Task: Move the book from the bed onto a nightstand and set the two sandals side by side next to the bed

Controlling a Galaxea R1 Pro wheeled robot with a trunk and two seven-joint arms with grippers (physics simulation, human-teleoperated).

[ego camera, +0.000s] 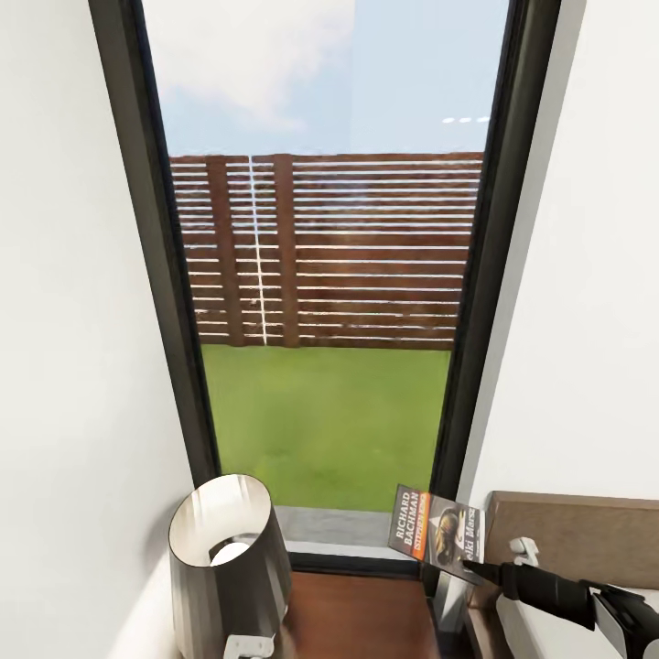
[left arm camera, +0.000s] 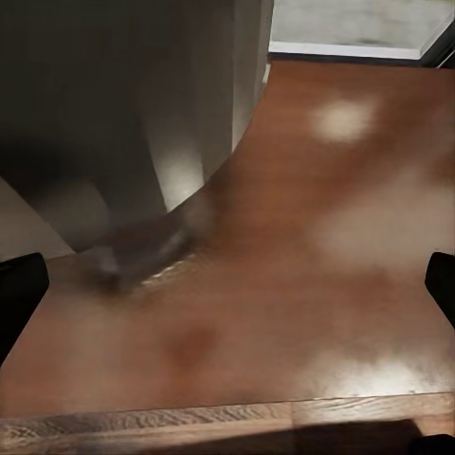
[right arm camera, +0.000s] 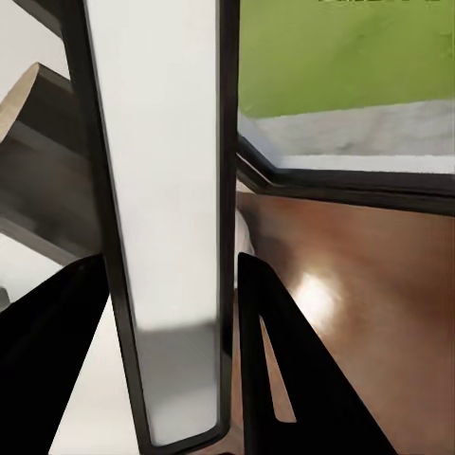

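The right gripper [ego camera: 469, 567] pinches the thick dark book with the orange band [ego camera: 437, 534] by its near edge, above the right end of the glossy reddish-brown wooden nightstand [ego camera: 361, 615]. I'd carry it left, short of the ribbed grey lampshade [ego camera: 229, 549], level it, then lower it. The left gripper [left arm camera: 227, 294] hangs spread above the tabletop.

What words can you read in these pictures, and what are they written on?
"RICHARD BACHMAN": white letters running sideways along the dark cover of the book, which the right gripper holds above the nightstand.
Small white lettering on the book's orange band: too small to read.
Larger white title lettering beside the small picture: partly hidden by the fingers and blurred; it cannot be read with certainty.
The lamp carries no writing.
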